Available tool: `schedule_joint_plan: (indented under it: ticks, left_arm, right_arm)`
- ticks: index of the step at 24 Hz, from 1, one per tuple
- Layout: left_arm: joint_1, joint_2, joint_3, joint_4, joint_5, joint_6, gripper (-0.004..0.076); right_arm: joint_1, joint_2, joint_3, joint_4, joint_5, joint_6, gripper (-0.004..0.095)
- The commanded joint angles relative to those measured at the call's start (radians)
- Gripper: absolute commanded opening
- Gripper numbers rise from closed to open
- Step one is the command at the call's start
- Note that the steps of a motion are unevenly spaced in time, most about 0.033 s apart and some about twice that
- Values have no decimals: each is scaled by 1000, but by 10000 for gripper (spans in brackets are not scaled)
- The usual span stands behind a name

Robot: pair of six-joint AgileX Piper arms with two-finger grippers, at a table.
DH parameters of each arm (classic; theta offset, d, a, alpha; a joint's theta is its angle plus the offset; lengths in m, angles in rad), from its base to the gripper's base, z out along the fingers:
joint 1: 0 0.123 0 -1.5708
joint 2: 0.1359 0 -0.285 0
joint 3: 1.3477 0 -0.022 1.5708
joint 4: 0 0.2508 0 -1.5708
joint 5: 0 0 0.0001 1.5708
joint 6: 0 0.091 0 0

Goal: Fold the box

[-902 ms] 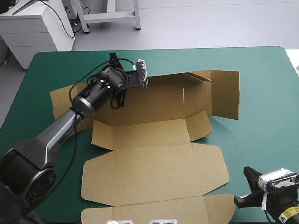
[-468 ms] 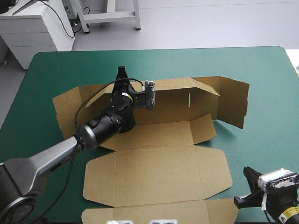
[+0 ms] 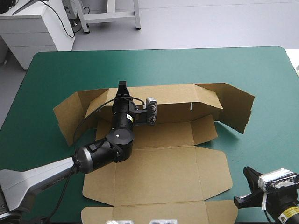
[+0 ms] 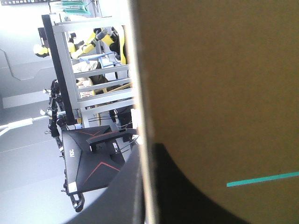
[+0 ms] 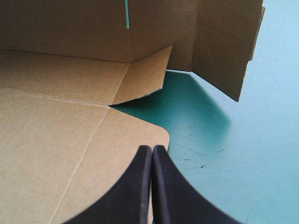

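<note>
The left gripper (image 3: pixel 122 89) pinches the top edge of the far wall (image 3: pixel 173 95) of the box (image 3: pixel 154 172). Its black fingers are all but closed, with the board's thickness between them (in the left wrist view the brown edge runs straight up between the two fingers). Its arm comes in from the near left across the flat part of the sheet, and the grip sits left of the wall's middle.

That wall stands roughly upright along the far side of the box. A narrow slit (image 3: pixel 190 106) toward its right end shows teal-green through it. At each end of the wall a flap angles toward the near side and stands off the table: the left end flap (image 3: pixel 70 114) and the right end flap (image 3: pixel 233 112).

On the near side of the wall the rest of the board lies flat. First comes a strip whose small side flap (image 3: pixel 205 130) at the right tilts up a little, then the wide main panel, then a last strip at the table's near edge. The box fills the middle of the table (image 3: pixel 56 65), on its teal-green cover, from about midway across to the near edge.

The right gripper (image 5: pixel 152 151) waits at the near right corner of the table. Its fingers are pressed together into one point, closed on themselves, aimed at the rounded corner of the main panel's right flap (whether the tip touches the board I cannot tell).
</note>
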Motion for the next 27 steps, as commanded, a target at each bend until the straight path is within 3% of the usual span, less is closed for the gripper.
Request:
schedule_joint_plan:
  ticks: [1,8,13,17,19,27]
  left_arm:
    - [-19,-28,17,-34,-17,-78,-8]
    - [-38,-28,24,-16,-26,-80,-8]
    - [-41,-28,24,-12,-26,-80,-8]
    - [-41,-28,24,-9,-26,-80,-8]
    - [-41,-28,24,-9,-26,-80,-8]
    - [-41,-28,24,24,-26,-80,-8]
  right_arm:
    - [-3,14,-25,2,-68,-3,-20]
    - [-3,18,-25,11,-117,1,-20]
    - [-3,125,-92,10,-55,58,-18]
    - [-3,310,-265,10,-26,53,-18]
    - [-3,497,-458,10,37,-10,-18]
    - [-3,1038,-1001,18,143,16,-20]
